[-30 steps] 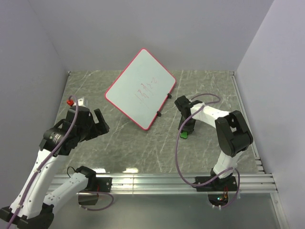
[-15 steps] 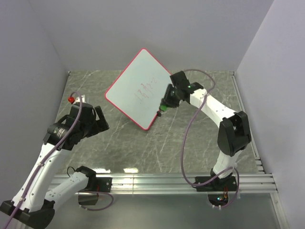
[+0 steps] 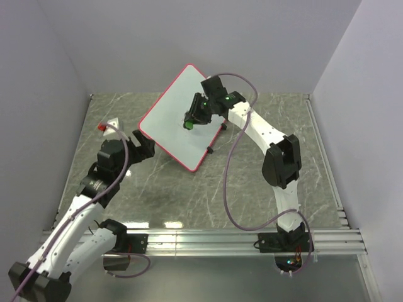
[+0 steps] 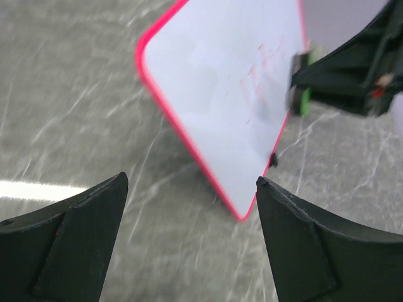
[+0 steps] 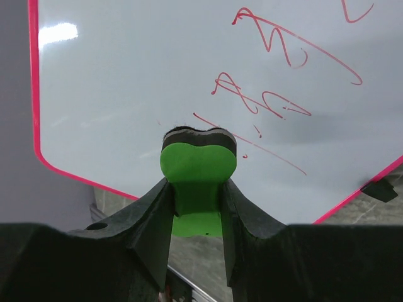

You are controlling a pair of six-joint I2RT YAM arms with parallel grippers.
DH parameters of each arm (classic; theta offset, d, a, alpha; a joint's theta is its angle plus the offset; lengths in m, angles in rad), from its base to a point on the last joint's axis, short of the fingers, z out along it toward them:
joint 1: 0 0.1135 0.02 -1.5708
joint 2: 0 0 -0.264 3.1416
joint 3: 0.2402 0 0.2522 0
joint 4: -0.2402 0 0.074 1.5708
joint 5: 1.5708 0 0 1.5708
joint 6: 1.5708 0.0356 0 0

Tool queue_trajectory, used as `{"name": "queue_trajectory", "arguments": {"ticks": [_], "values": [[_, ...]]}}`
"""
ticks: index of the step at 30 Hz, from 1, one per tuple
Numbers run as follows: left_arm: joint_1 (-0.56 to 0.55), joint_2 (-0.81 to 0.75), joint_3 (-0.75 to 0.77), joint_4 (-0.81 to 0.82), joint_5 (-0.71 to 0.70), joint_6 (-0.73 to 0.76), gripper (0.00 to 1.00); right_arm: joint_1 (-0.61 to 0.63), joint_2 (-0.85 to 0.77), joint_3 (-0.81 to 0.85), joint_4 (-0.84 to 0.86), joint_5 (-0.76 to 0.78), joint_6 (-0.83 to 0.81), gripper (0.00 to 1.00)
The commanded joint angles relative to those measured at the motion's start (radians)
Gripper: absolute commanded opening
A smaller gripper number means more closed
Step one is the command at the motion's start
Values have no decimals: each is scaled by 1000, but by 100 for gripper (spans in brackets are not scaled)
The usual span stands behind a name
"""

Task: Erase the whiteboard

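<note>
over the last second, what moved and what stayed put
The right tool, shut on the green eraser, swung up and left from the table beside the whiteboard to the board's face, at the red scribbles. The left tool, open, advanced toward the board's near-left edge. Nothing was grasped or released. The whiteboard has not moved; the scribbles remain.

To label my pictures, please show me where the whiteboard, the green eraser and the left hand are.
whiteboard (image 3: 165,124): top view, bare white face.
green eraser (image 5: 198,165): right wrist view, green front face.
left hand (image 4: 192,180): left wrist view, midway between fingertips.
</note>
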Motion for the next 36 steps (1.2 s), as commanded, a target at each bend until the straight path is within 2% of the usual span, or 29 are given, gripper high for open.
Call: {"name": "queue_trajectory", "arguments": {"ticks": [1,4,7,14,19,24,29,35,36], "values": [[39,98,71,303,84,133,89,-4,4,52,-22,-50,0,0],[166,224,166,323,222,173,86,-6,-14,23,-18,-83,-1,0],[247,306,205,425,304,161,86,-6,-19,26,-24,-120,-16,0],[295,430,217,562,479,179,90,-25,36,175,-106,-107,-47,0],[338,479,271,535,605,130,89,-39,33,180,-107,-96,-47,0],[352,487,281,449,620,115,83,-39,-8,100,-88,-82,-61,0],[431,573,260,469,810,58,70,-45,4,146,-152,-65,-128,0],[451,645,214,562,847,58,70,-49,-7,143,-151,-70,-139,0],[453,659,217,570,891,60,69,-49,-4,144,-153,-70,-136,0]]}}
